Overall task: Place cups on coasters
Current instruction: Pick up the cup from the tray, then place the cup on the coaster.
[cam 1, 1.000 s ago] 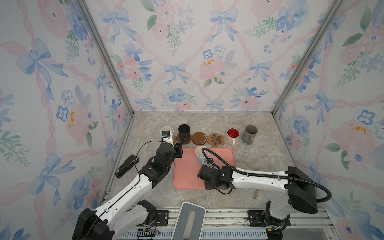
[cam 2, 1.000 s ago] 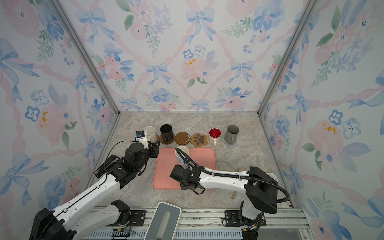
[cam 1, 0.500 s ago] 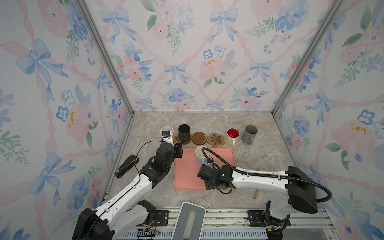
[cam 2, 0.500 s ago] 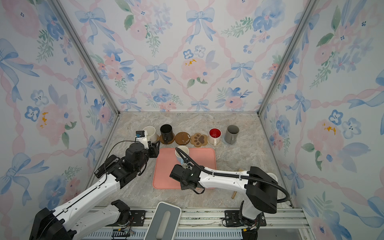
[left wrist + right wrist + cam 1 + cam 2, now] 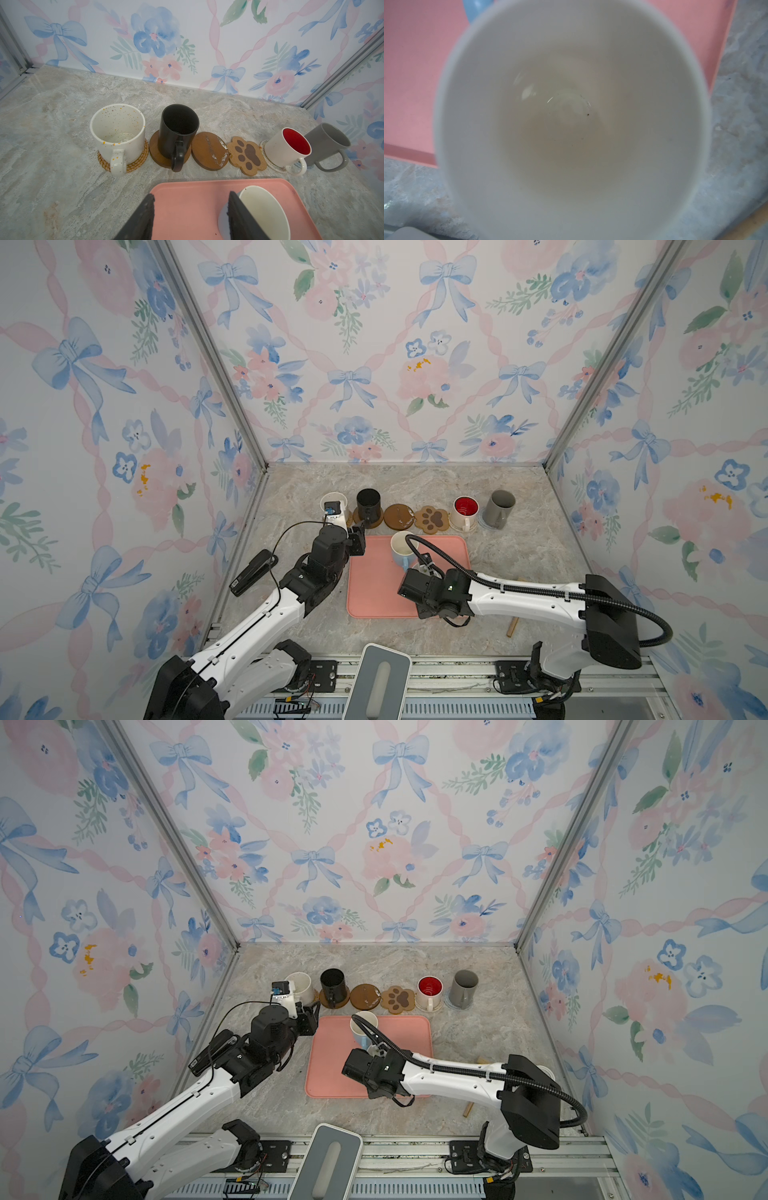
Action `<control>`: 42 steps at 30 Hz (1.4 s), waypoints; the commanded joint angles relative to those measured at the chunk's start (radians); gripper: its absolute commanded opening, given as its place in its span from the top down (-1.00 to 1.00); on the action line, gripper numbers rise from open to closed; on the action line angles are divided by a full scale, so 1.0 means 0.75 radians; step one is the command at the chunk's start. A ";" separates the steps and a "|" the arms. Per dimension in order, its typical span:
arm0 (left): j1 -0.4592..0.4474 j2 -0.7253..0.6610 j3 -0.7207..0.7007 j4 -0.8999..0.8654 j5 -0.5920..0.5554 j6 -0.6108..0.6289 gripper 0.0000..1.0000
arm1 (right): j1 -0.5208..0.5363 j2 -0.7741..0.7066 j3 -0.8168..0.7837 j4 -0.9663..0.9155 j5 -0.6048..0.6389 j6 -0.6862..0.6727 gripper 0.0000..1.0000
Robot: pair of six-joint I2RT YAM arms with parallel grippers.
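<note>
The light blue cup (image 5: 401, 549) stands upright on the pink tray, and the pale inside of another, white cup fills the right wrist view (image 5: 571, 124). My right gripper (image 5: 420, 568) is shut on the white cup's rim. Open and holding nothing, my left gripper (image 5: 191, 195) hovers over the tray's far left corner (image 5: 357, 541). Along the back, a speckled cream cup (image 5: 118, 128) sits on the rattan coaster (image 5: 135, 164) and a black cup (image 5: 178, 128) on a brown coaster. A brown round coaster (image 5: 208, 151) and the paw coaster (image 5: 247, 155) lie bare. The red-lined cup (image 5: 286, 149) and grey cup (image 5: 326, 143) stand on woven coasters.
The pink tray (image 5: 374, 593) lies mid-table. A small wooden stick (image 5: 512, 627) lies beside the right arm. A black stapler-shaped device (image 5: 253, 572) rests by the left wall. A white rounded rim (image 5: 544, 1071) peeks out behind the right arm. Walls close in on three sides.
The right gripper has tightened on the white cup's rim. The right arm has moved a little up and to the right; the left arm and the other cups stand where they were.
</note>
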 commanded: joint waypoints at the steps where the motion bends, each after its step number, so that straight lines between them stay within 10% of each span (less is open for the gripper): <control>1: -0.006 0.007 -0.004 0.017 0.015 -0.003 -0.05 | -0.014 -0.079 0.031 -0.029 0.087 -0.016 1.00; 42: -0.012 -0.018 -0.009 0.012 -0.010 -0.009 -0.06 | -0.678 0.152 0.419 0.262 -0.074 -0.666 1.00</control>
